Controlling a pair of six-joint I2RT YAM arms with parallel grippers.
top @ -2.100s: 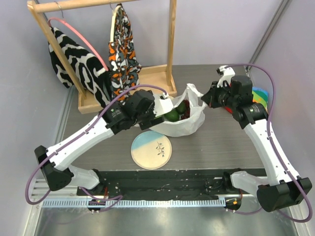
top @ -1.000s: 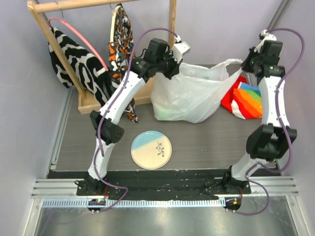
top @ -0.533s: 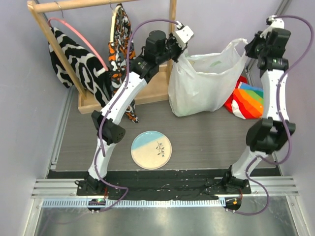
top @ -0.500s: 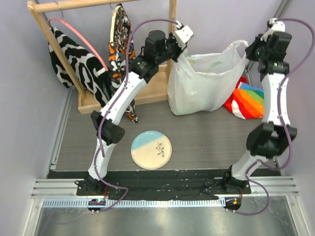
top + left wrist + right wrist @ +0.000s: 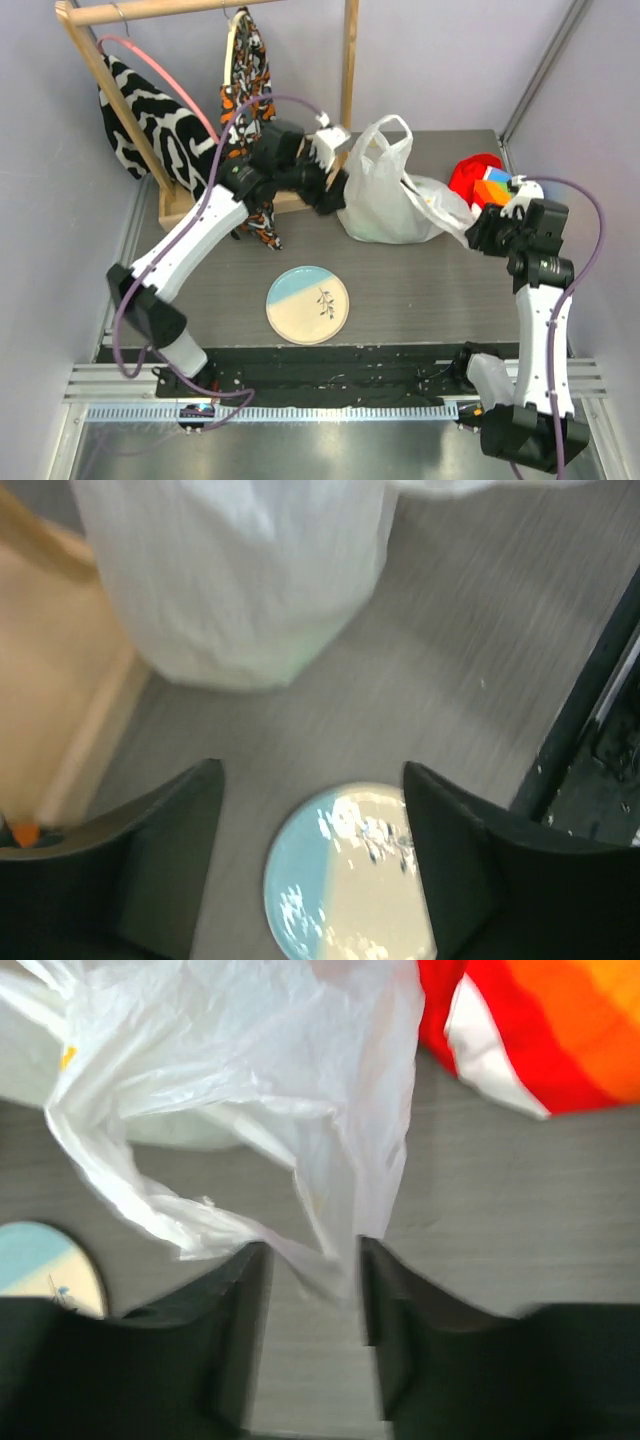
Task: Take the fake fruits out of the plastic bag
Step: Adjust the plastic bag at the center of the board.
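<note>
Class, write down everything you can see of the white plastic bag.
The plastic bag is thin, crinkly, translucent white film, slumped on the grey table beside the wooden rack base. One handle loop stands up; green shows faintly through its lower side. A stretched flap trails between the parted fingers of the right claw.

Thin crinkly translucent plastic bag, glossy plate, matt grey table.

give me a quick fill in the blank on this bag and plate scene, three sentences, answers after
The left tool is ___, with nothing in its gap. The right tool has a thin fold of the ___ between its jaws. Nothing lies on the round blue-and-cream ___.
Answers: open; plastic bag; plate
</note>
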